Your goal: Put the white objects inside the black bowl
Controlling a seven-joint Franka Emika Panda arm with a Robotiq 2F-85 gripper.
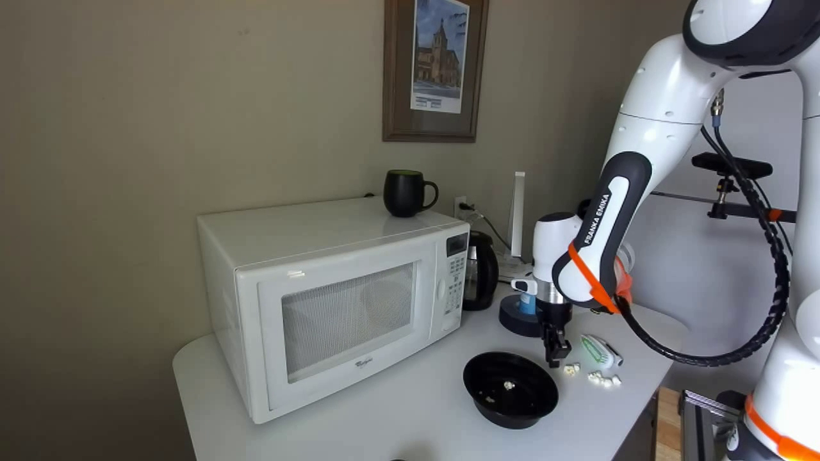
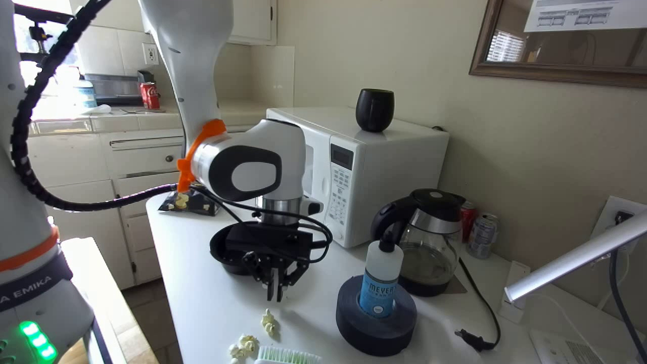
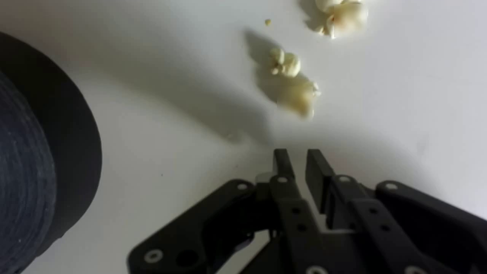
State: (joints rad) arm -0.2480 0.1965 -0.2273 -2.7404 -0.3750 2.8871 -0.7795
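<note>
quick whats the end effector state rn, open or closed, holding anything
End effector: open, but only by a narrow gap, and holding nothing.

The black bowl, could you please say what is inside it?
At least two popcorn pieces show inside the black bowl; in an exterior view, the gripper covers much of its interior.

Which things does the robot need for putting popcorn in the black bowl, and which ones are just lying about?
For the job:
black bowl
popcorn pieces, some already in the bowl
fingers, a little apart

Just lying about:
microwave
black mug
glass kettle
pump bottle
black roll
brush
</note>
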